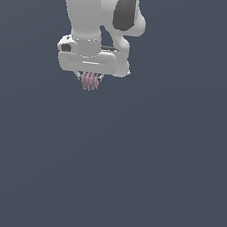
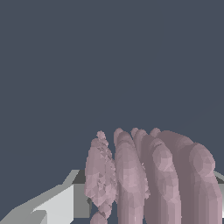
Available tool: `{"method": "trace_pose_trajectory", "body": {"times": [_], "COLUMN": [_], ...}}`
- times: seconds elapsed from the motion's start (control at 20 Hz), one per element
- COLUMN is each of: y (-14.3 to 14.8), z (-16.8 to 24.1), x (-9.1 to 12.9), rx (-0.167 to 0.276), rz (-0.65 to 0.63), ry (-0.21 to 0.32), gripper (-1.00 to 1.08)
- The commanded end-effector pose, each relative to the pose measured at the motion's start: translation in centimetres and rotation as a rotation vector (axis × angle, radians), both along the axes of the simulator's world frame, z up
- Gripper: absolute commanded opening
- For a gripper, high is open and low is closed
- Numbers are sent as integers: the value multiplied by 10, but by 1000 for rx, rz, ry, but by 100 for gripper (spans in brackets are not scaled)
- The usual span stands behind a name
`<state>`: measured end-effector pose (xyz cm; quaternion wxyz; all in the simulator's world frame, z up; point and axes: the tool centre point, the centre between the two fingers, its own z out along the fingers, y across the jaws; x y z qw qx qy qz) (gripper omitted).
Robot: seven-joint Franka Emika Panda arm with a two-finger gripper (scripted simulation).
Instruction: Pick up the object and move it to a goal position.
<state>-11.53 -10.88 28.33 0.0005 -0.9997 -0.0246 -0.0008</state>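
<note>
While your gripper [image 1: 91,76] hung at about eleven o'clock in the exterior view, it was clamped on the object [image 1: 90,81], a pale pink-mauve ribbed item protruding below the white hand. Wrist view: ridges [image 2: 148,179] upright between the fingers [image 2: 57,205], filling the near field. Item off any surface, likely held aloft for carrying. No goal marker visible to you.
</note>
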Motion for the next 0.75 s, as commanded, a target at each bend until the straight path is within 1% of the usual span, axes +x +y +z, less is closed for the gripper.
{"method": "trace_pose_trajectory", "body": {"times": [0.0,0.35,0.7], "y": [-4,-12,-15], "z": [19,54,64], "x": [-6,-15,-16], "rx": [0,-1,-1], "rz": [0,0,1], "ry": [1,1,1], "gripper": [-100,-100,-100]}}
